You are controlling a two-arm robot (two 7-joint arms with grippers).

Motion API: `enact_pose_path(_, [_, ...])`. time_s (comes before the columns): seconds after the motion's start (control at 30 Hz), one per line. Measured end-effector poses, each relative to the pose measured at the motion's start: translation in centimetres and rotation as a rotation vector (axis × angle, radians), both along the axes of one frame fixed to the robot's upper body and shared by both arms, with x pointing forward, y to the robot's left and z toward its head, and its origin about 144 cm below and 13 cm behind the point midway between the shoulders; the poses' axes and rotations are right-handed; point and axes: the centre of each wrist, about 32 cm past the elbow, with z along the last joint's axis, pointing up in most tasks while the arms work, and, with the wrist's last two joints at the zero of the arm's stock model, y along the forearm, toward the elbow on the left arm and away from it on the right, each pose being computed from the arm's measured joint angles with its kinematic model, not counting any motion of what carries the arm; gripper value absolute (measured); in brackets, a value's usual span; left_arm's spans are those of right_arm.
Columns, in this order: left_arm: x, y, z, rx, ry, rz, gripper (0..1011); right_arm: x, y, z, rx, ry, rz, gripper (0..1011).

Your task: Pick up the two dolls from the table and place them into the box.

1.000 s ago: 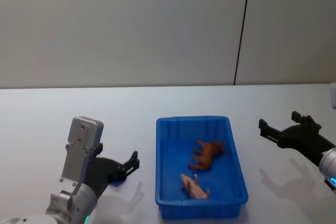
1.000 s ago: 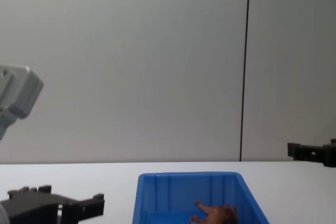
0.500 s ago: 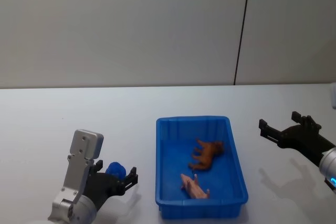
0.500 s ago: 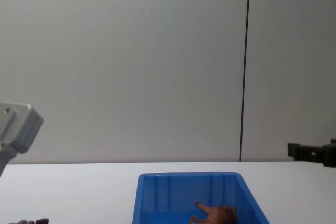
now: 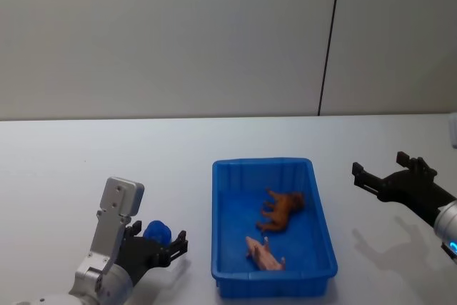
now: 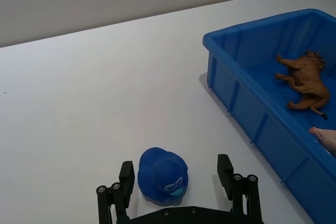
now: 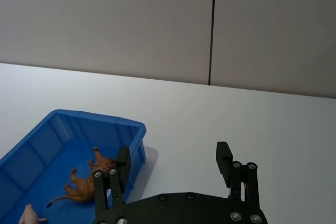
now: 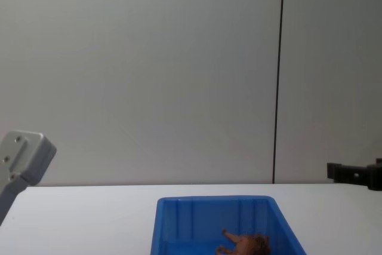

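Left gripper (image 6: pixel 176 182), mine, spread wide, straddles the blue doll (image 6: pixel 163 176) on the worktop (image 6: pixel 79 103), left of the box (image 5: pixel 273 230). Brown doll (image 5: pixel 282 209) already inside; next I must close. Right gripper (image 5: pixel 385 176) idles open.

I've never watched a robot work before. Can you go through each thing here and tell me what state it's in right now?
Blue doll: upright on the table, between open fingers.
Brown doll: lying in the box.
Pink toy: lying in the box.
Box: open-topped, upright.
Left gripper: open, around the blue doll.
Right gripper: open, empty.
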Motion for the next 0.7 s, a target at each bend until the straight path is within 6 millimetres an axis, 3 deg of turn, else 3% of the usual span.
enact_pose_path(0.17, [0.4,0.2,-0.2,0.01,0.009,-0.003,1000,0.0,0.0,0.0,0.0,0.0,0.0,1001])
enact_pose_path(0.3, [0.7,0.3,-0.3,0.017,0.018,-0.002,931,0.0,0.0,0.0,0.0,0.0,0.0,1001])
enact_pose_path(0.7, [1.1,0.6,-0.8,0.034,0.038,0.002,595,0.0,0.0,0.0,0.0,0.0,0.0,1001])
